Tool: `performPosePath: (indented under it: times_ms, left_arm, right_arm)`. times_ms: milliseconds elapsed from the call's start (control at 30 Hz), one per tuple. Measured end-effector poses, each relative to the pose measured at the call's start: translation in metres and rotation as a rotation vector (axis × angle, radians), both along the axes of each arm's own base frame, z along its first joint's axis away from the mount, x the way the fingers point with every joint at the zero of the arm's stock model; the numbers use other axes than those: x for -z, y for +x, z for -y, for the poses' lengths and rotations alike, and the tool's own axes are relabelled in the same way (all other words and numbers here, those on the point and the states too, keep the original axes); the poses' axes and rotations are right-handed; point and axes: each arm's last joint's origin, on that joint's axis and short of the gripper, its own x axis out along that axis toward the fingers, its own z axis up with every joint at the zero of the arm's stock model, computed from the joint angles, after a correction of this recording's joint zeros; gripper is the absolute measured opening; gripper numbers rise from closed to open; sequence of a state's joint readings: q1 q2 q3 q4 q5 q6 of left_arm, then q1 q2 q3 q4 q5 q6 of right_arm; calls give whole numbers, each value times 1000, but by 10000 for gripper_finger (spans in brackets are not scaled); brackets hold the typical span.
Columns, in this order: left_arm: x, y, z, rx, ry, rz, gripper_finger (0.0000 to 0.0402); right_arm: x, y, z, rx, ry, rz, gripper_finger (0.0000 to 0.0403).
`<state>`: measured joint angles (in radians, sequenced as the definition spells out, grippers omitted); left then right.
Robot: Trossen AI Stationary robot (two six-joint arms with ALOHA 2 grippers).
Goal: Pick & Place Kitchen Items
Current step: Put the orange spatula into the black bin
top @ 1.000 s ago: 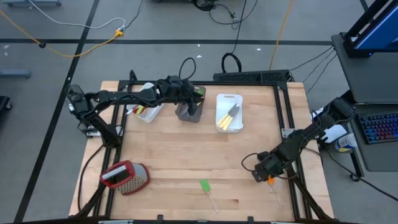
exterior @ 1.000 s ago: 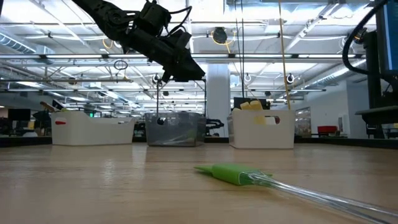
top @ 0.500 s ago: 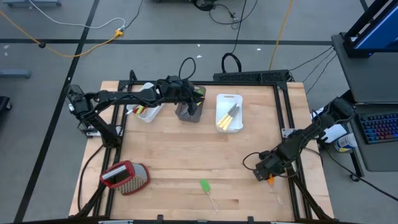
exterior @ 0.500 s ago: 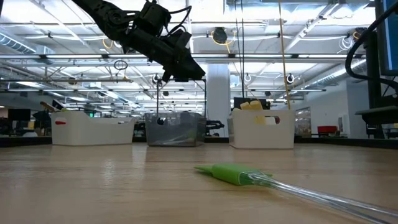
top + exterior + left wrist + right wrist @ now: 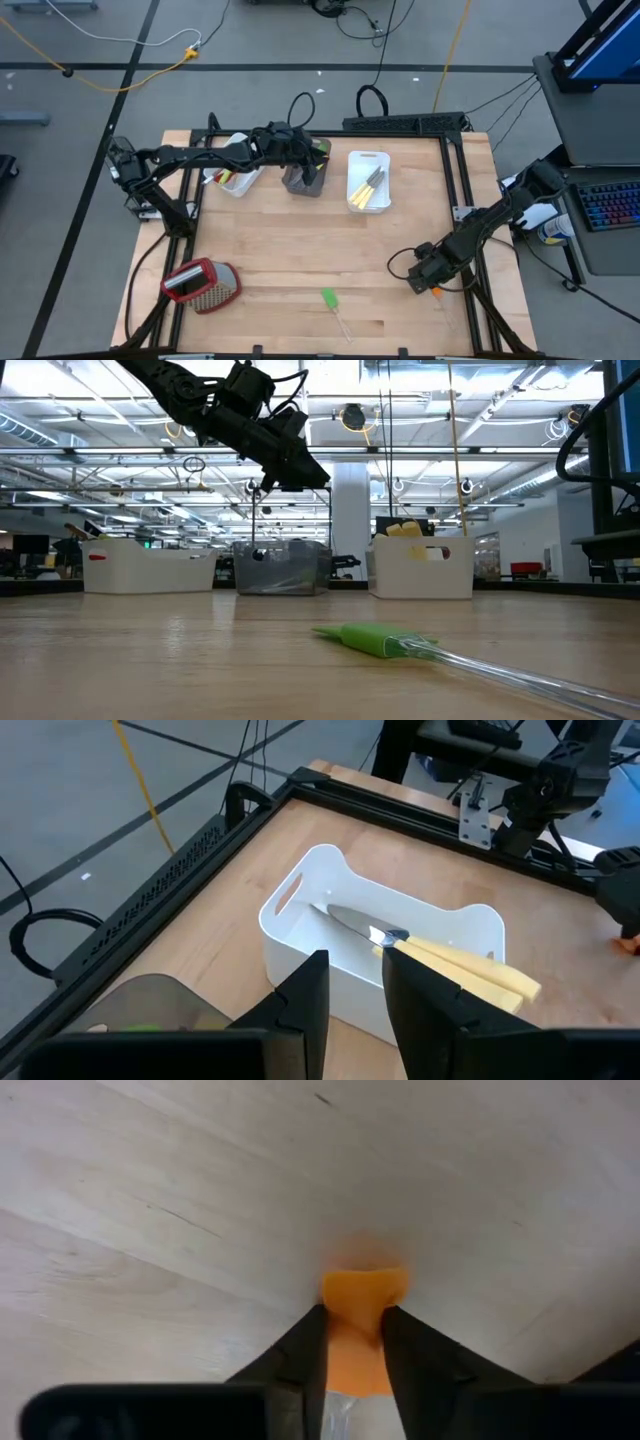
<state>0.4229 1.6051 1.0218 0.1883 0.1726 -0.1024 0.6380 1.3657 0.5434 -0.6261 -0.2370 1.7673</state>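
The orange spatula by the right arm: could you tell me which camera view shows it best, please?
The right wrist view: the orange spatula fills the middle, its head pinched between the right gripper's fingers on the table. The high view shows only an orange speck beside that gripper. The low and left wrist views do not clearly show it.

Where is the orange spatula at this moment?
In the high view the orange spatula lies near the table's front right corner, and the right gripper is closed on its head, right of the green spatula.

Grey floor with cables; ceiling lights overhead.
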Motion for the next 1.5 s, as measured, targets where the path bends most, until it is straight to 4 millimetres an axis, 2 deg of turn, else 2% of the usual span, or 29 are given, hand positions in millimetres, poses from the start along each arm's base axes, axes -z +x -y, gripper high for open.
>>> performPosePath:
  times_ms: [200, 467, 633, 800, 1100, 1300, 1500]
  left_arm:
    - [0, 0, 0, 0, 0, 0, 102]
    - [0, 0, 0, 0, 1, 0, 102]
    - [0, 0, 0, 1, 3, 1, 102]
    - [0, 0, 0, 0, 0, 2, 102]
    - [0, 0, 0, 0, 2, 4, 102]
    - [0, 1, 1, 3, 2, 4, 102]
    - [0, 6, 13, 45, 8, 2, 102]
  right_arm:
    - [1, 1, 0, -4, -3, 1, 57]
    - [2, 0, 1, -19, -20, -1, 42]
    - [-5, 0, 1, -25, -6, 56, 28]
    - [-19, 0, 4, -42, -6, 185, 16]
    - [-36, 4, 13, -105, -193, 484, 13]
    - [-42, 7, 15, -176, -299, 605, 13]
    - [-50, 19, 18, -230, -484, 790, 13]
